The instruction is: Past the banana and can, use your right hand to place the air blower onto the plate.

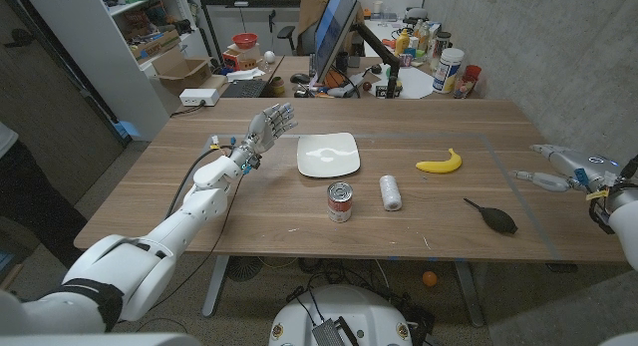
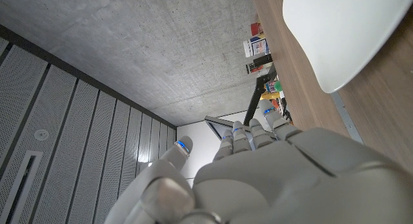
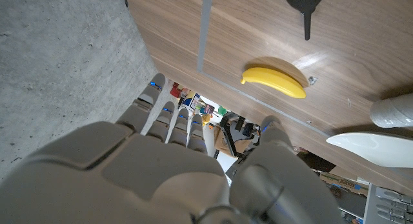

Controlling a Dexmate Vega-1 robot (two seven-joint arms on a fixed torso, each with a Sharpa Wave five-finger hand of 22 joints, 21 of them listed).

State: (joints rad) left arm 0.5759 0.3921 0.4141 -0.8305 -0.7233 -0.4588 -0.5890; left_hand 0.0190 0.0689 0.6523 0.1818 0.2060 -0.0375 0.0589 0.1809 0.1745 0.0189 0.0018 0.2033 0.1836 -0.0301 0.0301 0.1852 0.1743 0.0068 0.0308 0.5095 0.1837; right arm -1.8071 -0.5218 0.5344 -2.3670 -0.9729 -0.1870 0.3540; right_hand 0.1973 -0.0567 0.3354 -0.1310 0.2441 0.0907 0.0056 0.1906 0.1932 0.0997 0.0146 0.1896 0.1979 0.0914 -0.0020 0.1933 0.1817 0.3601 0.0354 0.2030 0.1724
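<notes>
The air blower (image 1: 493, 217), a black bulb with a thin nozzle, lies on the wooden bench (image 1: 199, 186) toward the robot's right and near the front edge. The right hand (image 1: 558, 170) hangs over the bench's right edge, fingers spread and holding nothing, palm side not clear from the head view. The blower sits apart from that hand, nearer the front edge and a little inward from it; nothing touches it.

The white plate (image 1: 328, 155) rests near the middle of the bench, farther back. Between blower and plate are the banana (image 1: 440, 164), a white spool of thread (image 1: 391, 192) and the can (image 1: 340, 202), which stands upright just in front of the plate.

The left hand (image 1: 267, 126) is raised just left of the plate, fingers apart and empty. In the right wrist view the blower (image 3: 305, 2) and banana (image 3: 273, 82) lie beyond that hand's fingertips (image 3: 157, 84).
</notes>
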